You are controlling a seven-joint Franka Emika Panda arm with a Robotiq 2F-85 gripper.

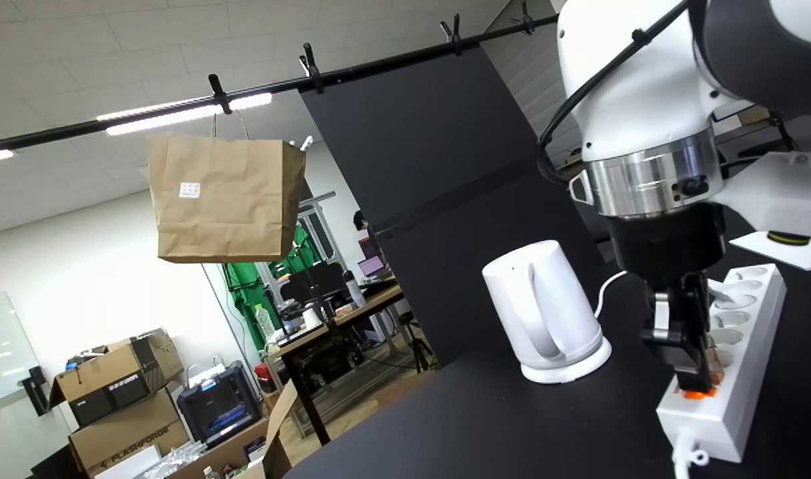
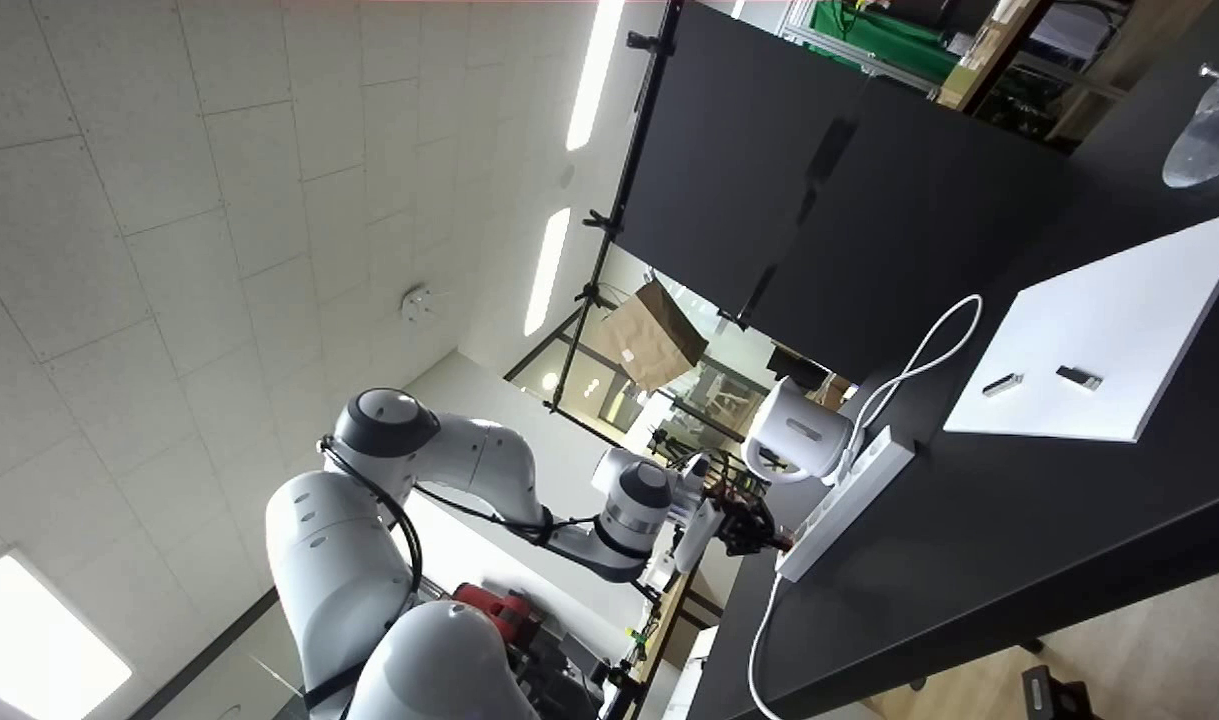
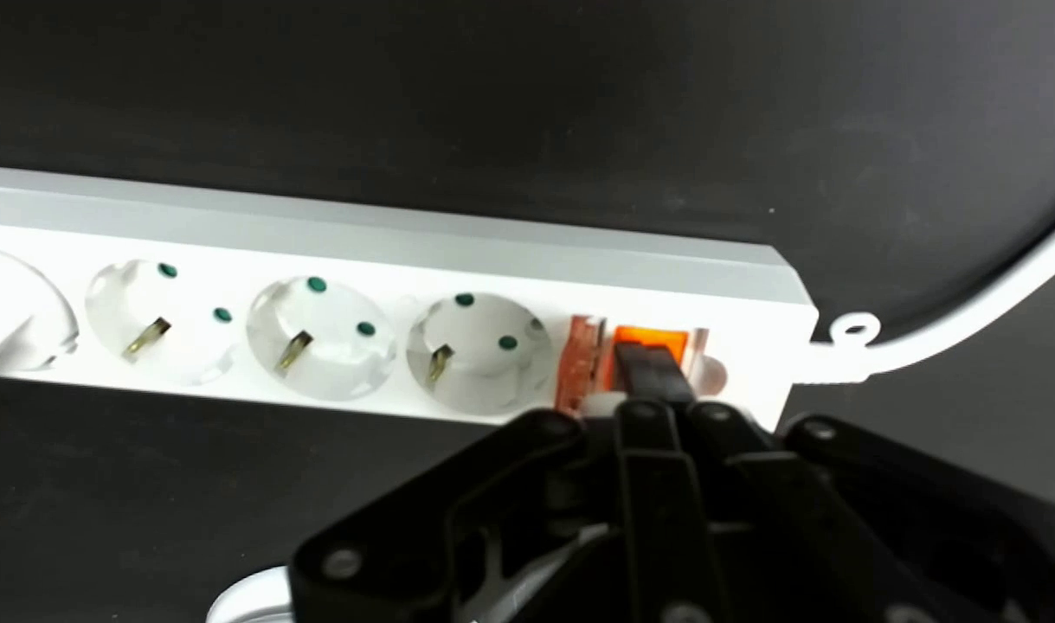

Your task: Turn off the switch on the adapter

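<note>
The adapter, a long white power strip (image 3: pixel 371 242), lies on the dark table and shows in both exterior views (image 1: pixel 751 372) (image 2: pixel 849 505). The switch (image 3: pixel 652 336), lit bright orange, is at its cable end; a bit of it shows in an exterior view (image 1: pixel 698 394). My gripper (image 3: pixel 654 372) is shut, with its fingertips together and nothing between them. The tips are over the switch, seem to touch it and hide its near part. In both exterior views the gripper (image 1: pixel 696 380) (image 2: pixel 781 540) points down at that end of the strip. Reddish see-through pieces (image 3: pixel 576 363) flank the switch.
A white kettle (image 1: pixel 575 319) stands beside the strip, close to the gripper. A white plug (image 1: pixel 728 294) sits in one socket. White cable (image 2: pixel 762 650) runs from the switch end. A white board (image 2: pixel 1089 330) with two small dark pieces lies past the strip's far end.
</note>
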